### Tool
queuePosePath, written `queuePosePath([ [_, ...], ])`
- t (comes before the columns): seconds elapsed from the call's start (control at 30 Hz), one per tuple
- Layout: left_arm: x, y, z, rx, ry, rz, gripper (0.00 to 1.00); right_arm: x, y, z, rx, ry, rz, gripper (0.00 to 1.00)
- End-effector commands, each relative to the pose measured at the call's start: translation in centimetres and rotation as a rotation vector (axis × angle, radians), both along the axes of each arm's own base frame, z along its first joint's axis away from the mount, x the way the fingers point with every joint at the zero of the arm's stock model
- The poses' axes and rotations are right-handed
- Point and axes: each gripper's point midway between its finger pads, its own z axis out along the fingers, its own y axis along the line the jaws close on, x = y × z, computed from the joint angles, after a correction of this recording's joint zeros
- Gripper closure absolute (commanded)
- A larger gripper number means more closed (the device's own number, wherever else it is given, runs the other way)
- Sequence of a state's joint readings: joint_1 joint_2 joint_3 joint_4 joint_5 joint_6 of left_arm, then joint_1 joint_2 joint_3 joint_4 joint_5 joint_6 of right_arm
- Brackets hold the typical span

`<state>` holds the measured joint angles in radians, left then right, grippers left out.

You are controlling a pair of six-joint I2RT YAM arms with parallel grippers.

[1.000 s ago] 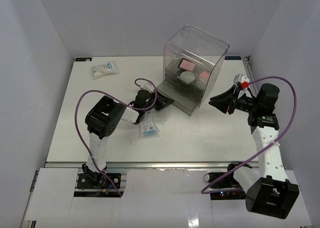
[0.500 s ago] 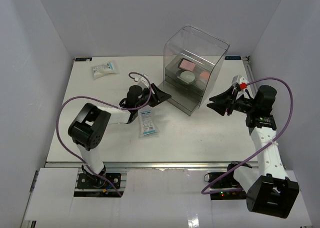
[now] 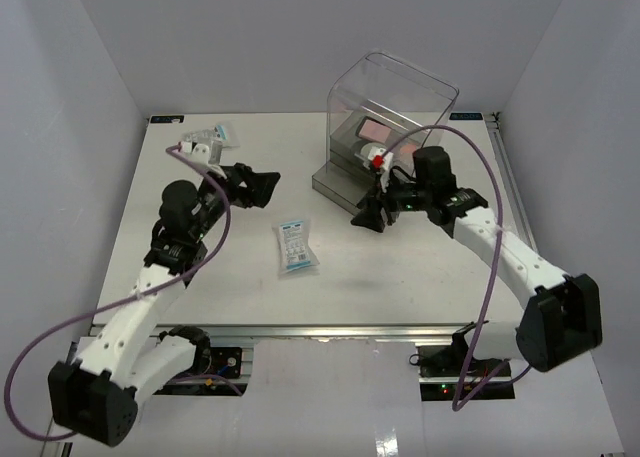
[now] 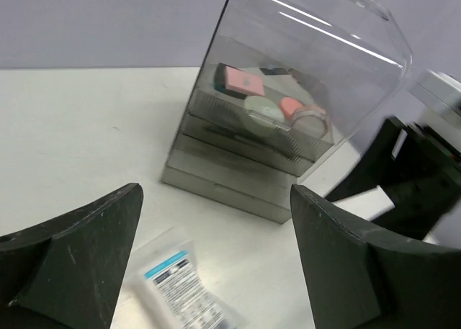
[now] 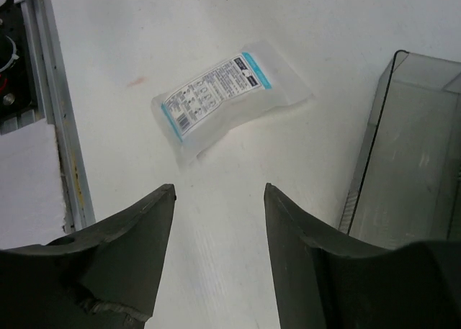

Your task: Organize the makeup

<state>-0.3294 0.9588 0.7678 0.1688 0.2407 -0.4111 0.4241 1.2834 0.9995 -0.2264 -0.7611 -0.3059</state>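
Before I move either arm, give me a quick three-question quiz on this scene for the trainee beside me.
1. True or false: the left tool is clamped on something.
2. Where does the packet nearest the right tool lie? A) stacked on the other packet; B) flat on the table, on its own; C) between the right tool's fingers.
3. Fill in: the pink palette sits inside the ____.

Key
1. False: the left tool is open with nothing between its fingers.
2. B.
3. The clear box.
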Motion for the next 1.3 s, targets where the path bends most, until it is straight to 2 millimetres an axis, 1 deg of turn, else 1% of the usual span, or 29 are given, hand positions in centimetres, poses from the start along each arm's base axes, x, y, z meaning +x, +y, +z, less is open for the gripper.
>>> queuePosePath([
  [0.0,-3.9,5.7,-2.2,0.237,-0.074,0.181,0.03,2.5,3.7,-1.3,-0.112,0.146,-0.123,0.37],
  [0.07,-5.2,7.4,-2.4,0.245,-0.115,0.253,0.02,2.8,6.0,-2.2,-0.105,0.262,-0.14,0.32],
  [0.13,-6.2,8.8,-2.7,0.24,-0.145,0.312,0.02,2.9,8.0,-3.6,-0.109,0.372,-0.145,0.28],
  [0.2,-7.1,9.7,-2.1,0.216,-0.185,0.347,0.02,3.3,9.6,-5.3,-0.14,0.42,-0.161,0.27],
  [0.27,-7.5,10.2,-1.5,0.205,-0.211,0.368,0.02,3.8,11.2,-7.9,-0.185,0.458,-0.163,0.28],
  [0.3,-7.5,10.3,-1.5,0.204,-0.212,0.377,0.02,4.0,11.9,-7.7,-0.188,0.444,-0.164,0.28],
  [0.33,-7.5,10.3,-1.4,0.204,-0.21,0.377,0.02,3.9,12.6,-9.0,-0.222,0.456,-0.168,0.28],
  [0.4,-7.5,10.2,-1.5,0.209,-0.205,0.369,0.02,4.3,14.1,-9.9,-0.244,0.459,-0.163,0.28],
  [0.43,-7.5,10.1,-1.5,0.209,-0.204,0.363,0.02,4.0,14.8,-11.0,-0.263,0.477,-0.154,0.28],
  [0.57,-7.6,9.8,-1.4,0.209,-0.21,0.347,0.02,3.6,16.3,-13.6,-0.324,0.497,-0.166,0.29],
  [0.63,-7.6,9.8,-1.3,0.208,-0.213,0.344,0.02,2.9,16.6,-15.4,-0.367,0.508,-0.179,0.32],
  [0.7,-7.7,9.7,-1.3,0.207,-0.216,0.34,0.02,2.3,16.5,-16.8,-0.404,0.512,-0.193,0.37],
  [0.77,-7.7,9.6,-1.2,0.204,-0.218,0.335,0.02,1.8,16.3,-17.8,-0.434,0.506,-0.202,0.46],
  [0.8,-7.7,9.5,-1.2,0.206,-0.217,0.332,0.02,1.7,16.2,-17.9,-0.438,0.506,-0.2,0.5],
  [0.9,-7.7,9.4,-1.3,0.205,-0.217,0.327,0.02,1.6,16.0,-17.8,-0.442,0.494,-0.188,0.7],
  [0.97,-7.7,9.4,-1.3,0.207,-0.217,0.324,0.02,1.6,16.1,-17.0,-0.43,0.468,-0.168,0.81],
  [1.0,-7.7,9.4,-1.3,0.207,-0.217,0.323,0.02,1.6,16.2,-16.6,-0.424,0.459,-0.157,0.83],
  [1.03,-7.7,9.3,-1.3,0.207,-0.218,0.321,0.02,1.6,16.3,-15.6,-0.411,0.422,-0.124,0.9],
  [1.1,-7.6,9.3,-1.4,0.209,-0.215,0.317,0.02,1.8,16.3,-13.9,-0.406,0.337,-0.05,0.92],
  [1.17,-7.6,9.2,-1.5,0.21,-0.214,0.315,0.02,2.5,15.9,-11.3,-0.398,0.267,-0.014,0.92],
  [1.27,-7.6,9.2,-1.5,0.209,-0.213,0.314,0.02,4.2,14.4,-8.0,-0.371,0.142,0.034,0.92],
])
